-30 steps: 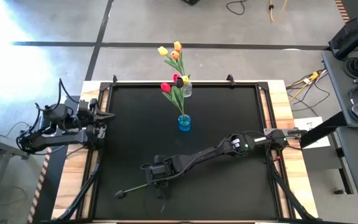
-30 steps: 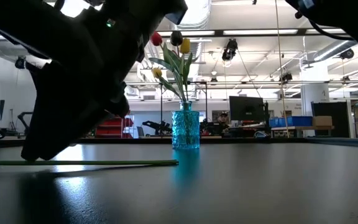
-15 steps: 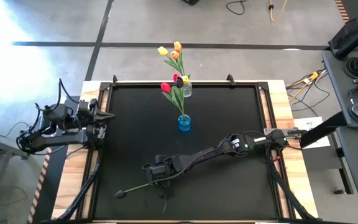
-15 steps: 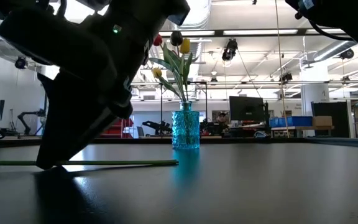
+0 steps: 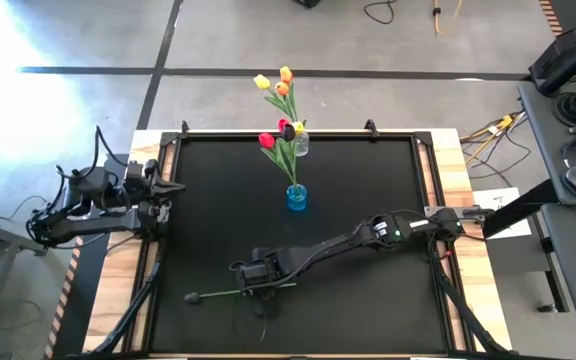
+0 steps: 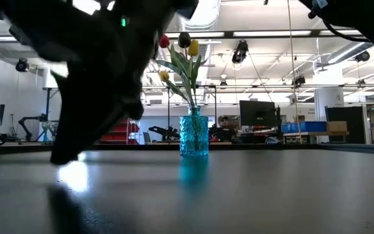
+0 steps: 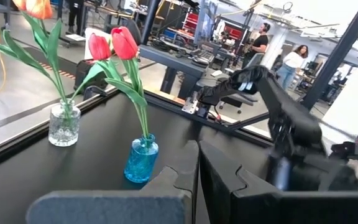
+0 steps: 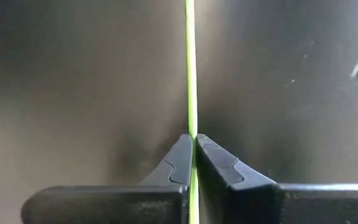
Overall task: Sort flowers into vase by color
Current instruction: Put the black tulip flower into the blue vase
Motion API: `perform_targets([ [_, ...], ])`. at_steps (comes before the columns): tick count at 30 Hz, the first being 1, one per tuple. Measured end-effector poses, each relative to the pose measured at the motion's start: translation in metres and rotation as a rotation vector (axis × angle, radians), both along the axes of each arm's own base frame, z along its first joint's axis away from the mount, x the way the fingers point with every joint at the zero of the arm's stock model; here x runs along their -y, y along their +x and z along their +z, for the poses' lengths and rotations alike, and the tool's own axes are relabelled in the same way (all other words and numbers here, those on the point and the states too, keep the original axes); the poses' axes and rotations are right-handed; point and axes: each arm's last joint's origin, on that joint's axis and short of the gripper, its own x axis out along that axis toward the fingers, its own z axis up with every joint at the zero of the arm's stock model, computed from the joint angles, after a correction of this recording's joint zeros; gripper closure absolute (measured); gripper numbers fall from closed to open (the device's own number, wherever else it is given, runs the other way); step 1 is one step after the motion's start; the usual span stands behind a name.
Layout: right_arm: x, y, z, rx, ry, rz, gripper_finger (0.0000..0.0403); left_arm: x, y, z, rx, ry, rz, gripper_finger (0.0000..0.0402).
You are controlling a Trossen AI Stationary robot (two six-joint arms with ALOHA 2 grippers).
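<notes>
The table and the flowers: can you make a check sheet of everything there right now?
Surface: black table, wooden edges.
Job's things: blue vase holds red tulips; clear vase holds yellow and orange tulips; one dark-headed flower near the front edge.
Clutter: nothing seen.
Grippers: right gripper shut on that flower's green stem; left gripper shut, empty, at the left edge.
Cables: yellow and black cables on the floor.
Surroundings: workshop, people far behind.
</notes>
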Motion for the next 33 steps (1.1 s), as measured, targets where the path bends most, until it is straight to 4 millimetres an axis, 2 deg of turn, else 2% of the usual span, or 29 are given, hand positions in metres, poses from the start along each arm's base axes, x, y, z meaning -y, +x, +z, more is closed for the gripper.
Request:
perform_targets([
  [5, 0.002, -0.010, 0.042, 0.042, -0.053, -0.064, 0.0393, 0.000, -0.002, 0.003, 0.005, -0.003, -0.001, 0.0402],
  [10, 0.008, -0.025, 0.072, 0.043, -0.137, -0.138, 0.0393, 0.002, -0.014, 0.021, 0.068, 0.033, 0.000, 0.0402],
  [15, 0.019, -0.036, 0.116, 0.135, -0.176, -0.198, 0.0393, 0.002, -0.030, 0.040, 0.125, 0.102, 0.055, 0.0402],
  [20, 0.045, -0.048, 0.163, 0.250, -0.216, -0.317, 0.0394, 0.001, -0.039, 0.048, 0.145, 0.159, 0.135, 0.0402],
  [25, 0.075, -0.065, 0.208, 0.362, -0.250, -0.409, 0.0394, 0.000, -0.039, 0.049, 0.145, 0.149, 0.159, 0.0402],
  [30, 0.102, -0.075, 0.237, 0.449, -0.281, -0.464, 0.0394, 0.000, -0.037, 0.047, 0.143, 0.121, 0.159, 0.0402],
  [33, 0.111, -0.079, 0.250, 0.506, -0.299, -0.478, 0.0394, 0.000, -0.037, 0.047, 0.143, 0.126, 0.161, 0.0402],
])
